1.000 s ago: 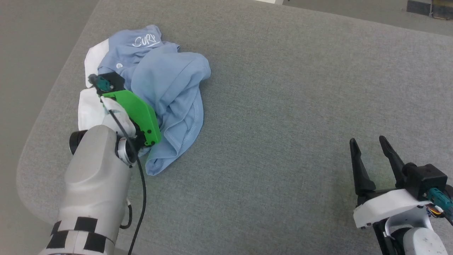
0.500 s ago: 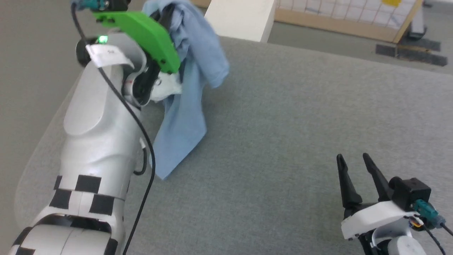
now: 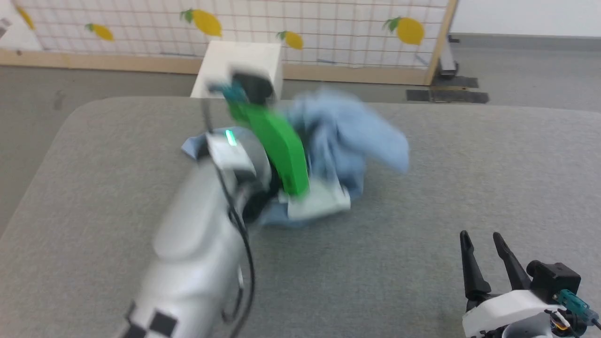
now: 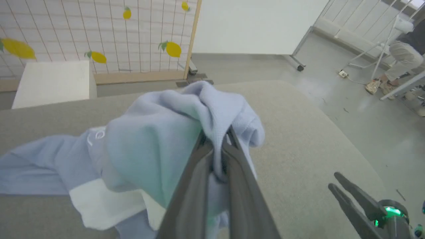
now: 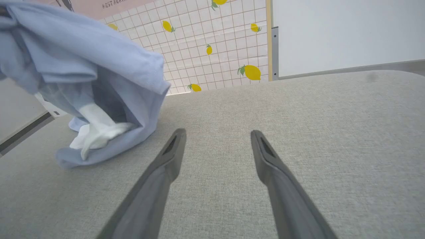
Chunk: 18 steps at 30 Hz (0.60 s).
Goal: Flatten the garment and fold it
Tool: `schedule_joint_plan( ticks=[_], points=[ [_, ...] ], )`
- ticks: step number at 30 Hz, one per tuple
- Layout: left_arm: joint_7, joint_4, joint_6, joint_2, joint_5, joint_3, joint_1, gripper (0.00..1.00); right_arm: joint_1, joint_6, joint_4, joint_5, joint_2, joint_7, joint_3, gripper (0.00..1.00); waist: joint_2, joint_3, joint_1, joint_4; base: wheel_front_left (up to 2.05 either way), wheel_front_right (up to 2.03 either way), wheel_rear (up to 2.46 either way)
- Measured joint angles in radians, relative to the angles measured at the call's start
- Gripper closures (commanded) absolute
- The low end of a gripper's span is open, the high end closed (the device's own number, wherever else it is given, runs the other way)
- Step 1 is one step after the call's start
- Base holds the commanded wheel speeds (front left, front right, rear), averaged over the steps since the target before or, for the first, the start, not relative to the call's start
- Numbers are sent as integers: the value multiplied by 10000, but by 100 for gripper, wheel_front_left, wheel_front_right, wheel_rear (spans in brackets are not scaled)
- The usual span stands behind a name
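Note:
The light blue polo shirt hangs bunched and blurred over the middle of the grey table, its white collar dangling low. My left gripper is shut on a fold of the shirt, lifting most of it while one part trails on the surface. In the right wrist view the shirt hangs at the upper left with its lower edge on the table. My right gripper stands open near the front right, apart from the cloth, with nothing between its fingers.
The grey padded table has rounded corners and free room to the right. Behind it stand a white box and a lemon-patterned screen. A person crouches far off on the floor.
The head camera has tilted up. My left gripper has swung the lifted shirt from the table's left edge toward the middle and higher, part of it trailing on the table. The right gripper stays open.

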<state>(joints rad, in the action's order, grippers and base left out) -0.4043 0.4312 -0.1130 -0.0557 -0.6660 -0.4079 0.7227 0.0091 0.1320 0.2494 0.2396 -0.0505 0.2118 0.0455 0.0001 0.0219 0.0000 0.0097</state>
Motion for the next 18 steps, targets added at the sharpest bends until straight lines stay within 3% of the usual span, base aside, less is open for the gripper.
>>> schedule_joint_plan(
  ticks=[5,9,10,11,12,18],
  points=[
    [-1275,470,0,-61,261,-1561,-2247,100,29,0,36,63,-2,84,42,0,0,-80,0,-495,0,0,0],
    [-1649,721,67,-81,221,-2059,-3542,100,28,0,88,84,-4,90,21,0,0,47,0,-581,0,0,0],
    [-1567,648,132,-79,25,-1962,-3756,91,22,0,102,98,-2,100,8,0,0,87,0,-570,0,0,0],
    [-1450,506,196,-75,-71,-1902,-3877,16,17,0,117,102,0,107,0,0,0,113,0,-539,0,0,0],
    [-1281,368,290,-61,-109,-1814,-3915,0,14,0,138,102,-2,146,8,0,0,127,0,-504,0,0,0],
    [750,-1204,800,-138,-616,-203,-3823,0,12,0,318,98,0,174,-82,0,0,-23,0,-203,0,0,0]
  ],
)
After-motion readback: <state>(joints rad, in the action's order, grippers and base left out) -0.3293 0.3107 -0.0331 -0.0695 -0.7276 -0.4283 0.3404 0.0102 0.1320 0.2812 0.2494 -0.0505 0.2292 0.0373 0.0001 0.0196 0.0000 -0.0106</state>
